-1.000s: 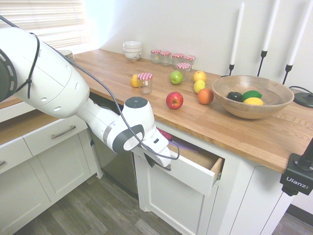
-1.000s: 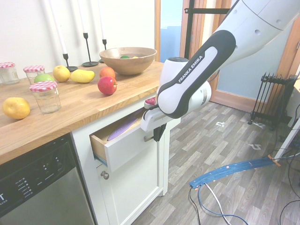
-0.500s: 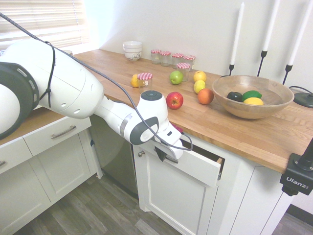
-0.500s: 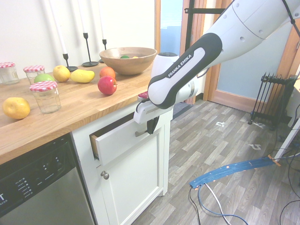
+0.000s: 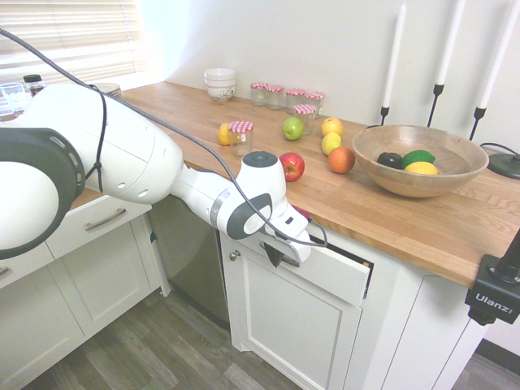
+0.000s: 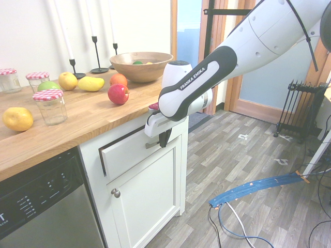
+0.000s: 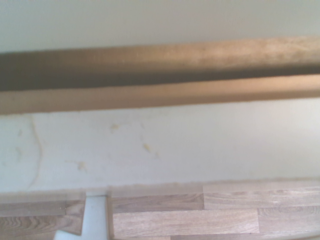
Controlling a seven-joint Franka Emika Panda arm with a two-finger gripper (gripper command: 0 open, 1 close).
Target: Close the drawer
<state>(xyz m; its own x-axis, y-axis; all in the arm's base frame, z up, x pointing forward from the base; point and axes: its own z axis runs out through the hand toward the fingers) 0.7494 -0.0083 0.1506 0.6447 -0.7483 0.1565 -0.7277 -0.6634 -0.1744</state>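
The drawer [image 6: 132, 153] under the wooden tabletop [image 6: 83, 112] has slid from clearly open to nearly flush, a thin dark gap remaining, so only a short push seems left. The end effector [image 5: 281, 257], fingers together, is at its front by the bar handle [image 6: 152, 145]; "FRANKA EMIKA" reads on the arm [image 6: 222, 59], "Ulanzi" on a black clamp [image 5: 494, 294].

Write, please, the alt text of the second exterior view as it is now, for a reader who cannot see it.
A white robot arm holds its gripper at the handle of a white drawer, nearly closed, under a wooden countertop. On top are fruit, lidded jars, candles and a wooden bowl.
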